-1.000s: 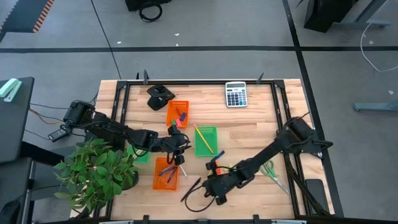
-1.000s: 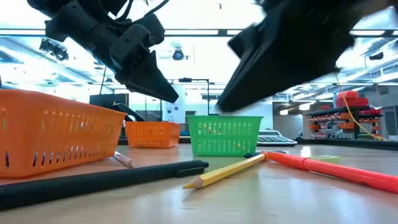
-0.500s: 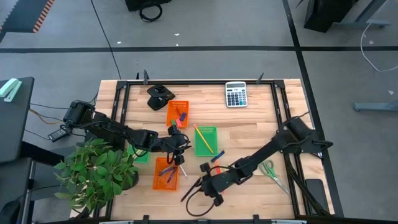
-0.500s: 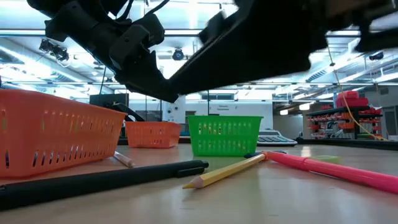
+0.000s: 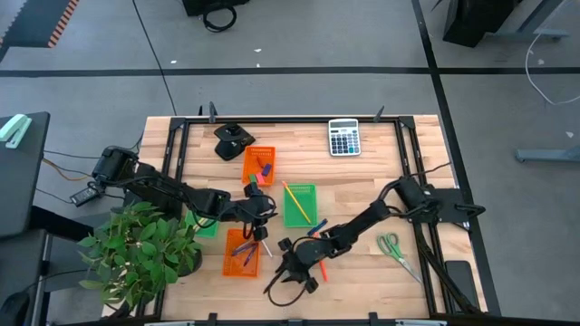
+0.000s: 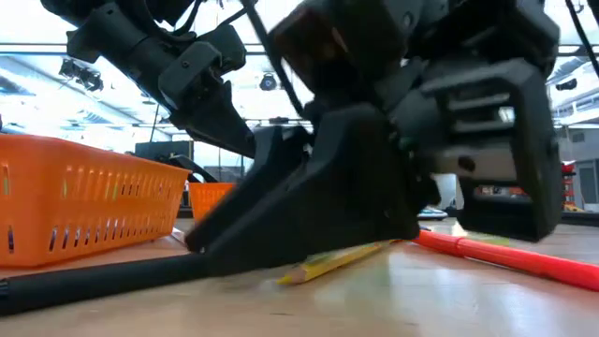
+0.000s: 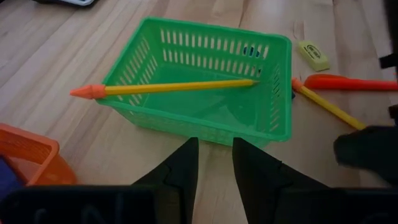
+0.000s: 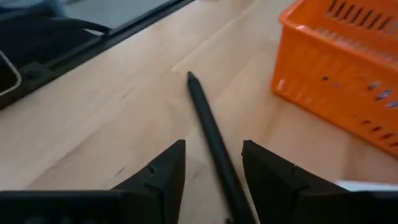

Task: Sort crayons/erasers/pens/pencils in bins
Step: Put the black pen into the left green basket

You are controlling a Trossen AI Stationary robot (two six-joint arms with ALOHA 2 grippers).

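A black pen lies flat on the wood near the table's front edge. My right gripper is open and low over it, one finger on each side of the pen's shaft; I cannot tell whether they touch it. The high view shows this gripper beside the near orange bin. My left gripper hovers open with nothing between its fingers, in front of a green bin with a yellow pencil lying across its rim. A second yellow pencil and a red pen lie on the table.
A far orange bin holds erasers. A second green bin shows partly under the left arm. A yellow eraser lies on the wood. Green-handled scissors lie at the right, a calculator at the back, a potted plant at the front left.
My right gripper has gone toward the table's left and down to the tabletop, tipping as it went, and now stands over the black pen. The pen, pencils and bins have stayed where they were.
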